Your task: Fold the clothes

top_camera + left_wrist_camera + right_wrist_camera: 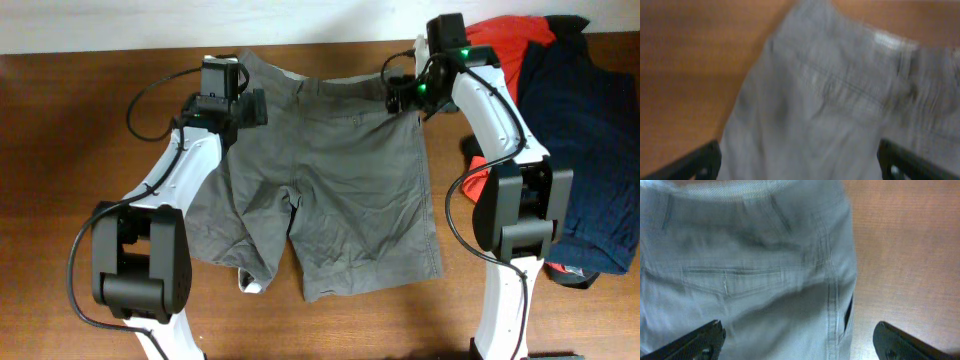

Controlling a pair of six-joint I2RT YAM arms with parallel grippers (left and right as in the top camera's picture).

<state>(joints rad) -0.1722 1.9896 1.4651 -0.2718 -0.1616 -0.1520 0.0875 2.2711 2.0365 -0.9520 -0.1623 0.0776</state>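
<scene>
The grey-khaki shorts (330, 170) lie spread flat on the wooden table, waistband at the far side, two legs toward the near edge, with a bit of pale lining (250, 283) showing at the left hem. My left gripper (245, 108) hovers over the waistband's left corner, jaws wide open above the cloth (805, 125). My right gripper (400, 95) hovers over the waistband's right corner, jaws wide open across the side seam and pocket slit (840, 310). Neither holds anything.
A red printed T-shirt (510, 45) and a dark navy garment (590, 140) are piled at the far right, behind and beside my right arm. Bare wooden table (60, 150) lies to the left of the shorts.
</scene>
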